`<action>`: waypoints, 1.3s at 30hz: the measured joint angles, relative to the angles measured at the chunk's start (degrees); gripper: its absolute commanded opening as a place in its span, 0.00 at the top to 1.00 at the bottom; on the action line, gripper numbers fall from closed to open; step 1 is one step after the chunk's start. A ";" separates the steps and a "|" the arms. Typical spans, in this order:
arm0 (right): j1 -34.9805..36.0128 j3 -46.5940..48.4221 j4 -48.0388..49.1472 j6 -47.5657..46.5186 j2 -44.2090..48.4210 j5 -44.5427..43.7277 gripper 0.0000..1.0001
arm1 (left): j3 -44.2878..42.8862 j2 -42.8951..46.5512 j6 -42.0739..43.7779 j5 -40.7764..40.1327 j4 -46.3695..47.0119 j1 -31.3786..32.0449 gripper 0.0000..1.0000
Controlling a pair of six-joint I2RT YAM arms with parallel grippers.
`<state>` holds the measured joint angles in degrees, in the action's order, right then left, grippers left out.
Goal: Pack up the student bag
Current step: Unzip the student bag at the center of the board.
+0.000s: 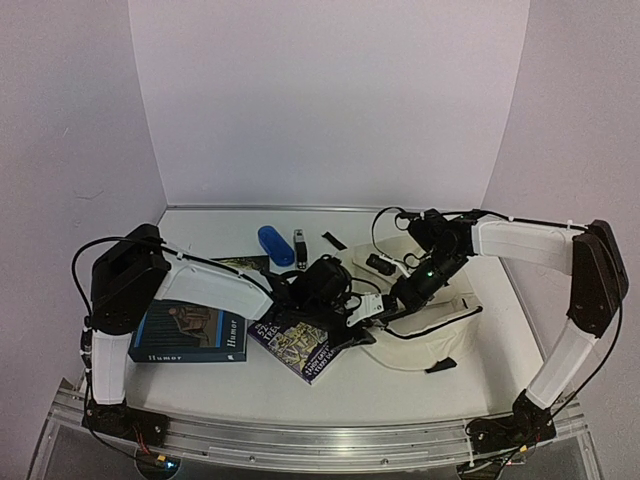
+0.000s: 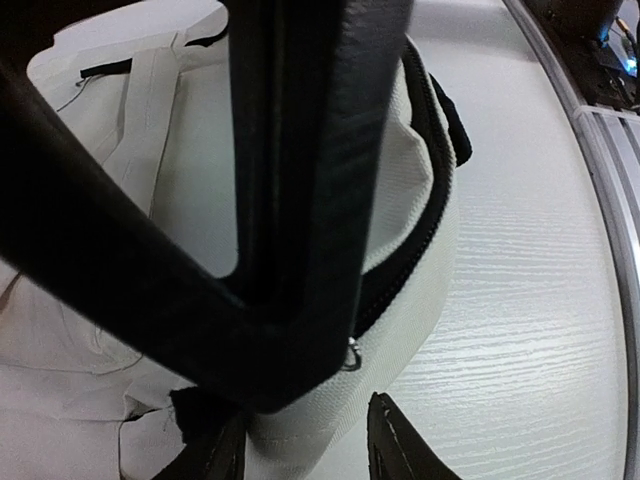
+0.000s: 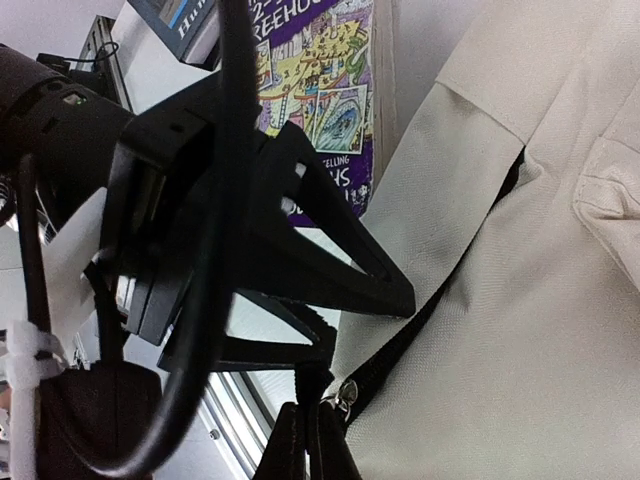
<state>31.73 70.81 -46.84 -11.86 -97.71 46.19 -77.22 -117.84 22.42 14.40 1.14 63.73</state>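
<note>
Table [image 1: 230,392]; right gripper [image 3: 315,418] pinches student bag [image 1: 432,338].

a white table [image 1: 300,400] stands inside a three-sided booth. the back wall [image 1: 330,100] is plain and pale with a faint lilac tint, and it meets the tabletop in a straight seam. the left wall [image 1: 60,120] and the right wall [image 1: 590,100] are the same flat colour and angle outward toward the camera. an aluminium rail [image 1: 300,432] runs along the table's near edge. up close the tabletop shows a fine wood-grain texture with a soft sheen. the light is even and diffuse, casting only weak shadows.
</note>
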 measured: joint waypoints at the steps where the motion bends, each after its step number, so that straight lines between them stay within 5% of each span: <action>1: 0.00 0.00 -0.03 -0.01 0.00 -0.01 1.00 | 0.04 0.01 0.01 -0.36 0.23 0.01 0.73; 8: -0.86 -0.52 -0.35 -0.14 0.14 -0.28 1.00 | 2.91 1.48 0.06 -4.11 2.27 0.04 0.94; 23: -9.82 -3.24 -7.95 -7.37 9.13 -1.65 1.00 | 9.89 6.53 -3.32 -6.60 8.43 -2.36 0.96; 25: -10.35 -3.39 -8.79 -8.23 9.86 -1.75 1.00 | 10.73 7.00 -3.91 -6.60 9.01 -3.31 0.91; 31: -10.54 -3.42 -10.97 -8.85 10.03 -0.70 1.00 | 11.66 7.59 -4.74 -8.02 7.71 -4.60 0.53; 39: -10.60 -2.84 -11.42 -8.02 8.00 2.36 1.00 | 7.22 7.75 -2.35 -11.19 3.13 1.61 0.42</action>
<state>21.12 67.96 -58.26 -19.88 -89.71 48.55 -70.00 -110.08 20.07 3.21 4.27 65.34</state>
